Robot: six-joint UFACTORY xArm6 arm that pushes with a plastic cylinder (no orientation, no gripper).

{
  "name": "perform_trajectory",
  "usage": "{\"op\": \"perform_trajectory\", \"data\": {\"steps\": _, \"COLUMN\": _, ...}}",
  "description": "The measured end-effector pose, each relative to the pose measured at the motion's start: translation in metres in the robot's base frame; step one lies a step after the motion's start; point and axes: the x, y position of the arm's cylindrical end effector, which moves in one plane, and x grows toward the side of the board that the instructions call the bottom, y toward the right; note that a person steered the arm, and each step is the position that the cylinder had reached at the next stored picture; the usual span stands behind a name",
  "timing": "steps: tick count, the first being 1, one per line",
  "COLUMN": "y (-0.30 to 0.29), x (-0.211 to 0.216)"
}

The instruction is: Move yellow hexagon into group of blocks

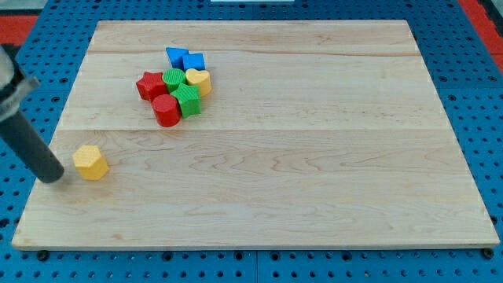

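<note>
The yellow hexagon (91, 162) lies alone near the wooden board's left edge, below and left of the group. My tip (55, 178) rests on the board just left of the hexagon, a small gap apart. The group sits at the upper left of the board: a red star (150, 85), a red cylinder (166, 111), a green block (174, 79), a second green block (189, 101), a yellow heart (198, 80), a blue triangle (178, 56) and a blue block (195, 61), all packed close together.
The wooden board (314, 157) lies on a blue perforated table (479, 94). The dark rod rises from the tip toward the view's upper left, out past the board's left edge.
</note>
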Motion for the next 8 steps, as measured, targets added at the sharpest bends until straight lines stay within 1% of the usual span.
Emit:
{"op": "perform_trajectory", "data": {"steps": 1, "y": 0.006, "x": -0.016}}
{"op": "perform_trajectory", "data": {"steps": 2, "y": 0.005, "x": 0.024}}
{"op": "perform_trajectory", "data": {"steps": 3, "y": 0.053, "x": 0.035}}
{"op": "perform_trajectory", "data": {"steps": 4, "y": 0.048, "x": 0.003}}
{"op": "perform_trajectory", "data": {"steps": 5, "y": 0.028, "x": -0.029}}
{"op": "perform_trajectory", "data": {"steps": 6, "y": 0.044, "x": -0.051}}
{"op": "perform_trajectory", "data": {"steps": 7, "y": 0.075, "x": -0.046}}
{"op": "perform_trajectory", "data": {"steps": 8, "y": 0.076, "x": -0.069}}
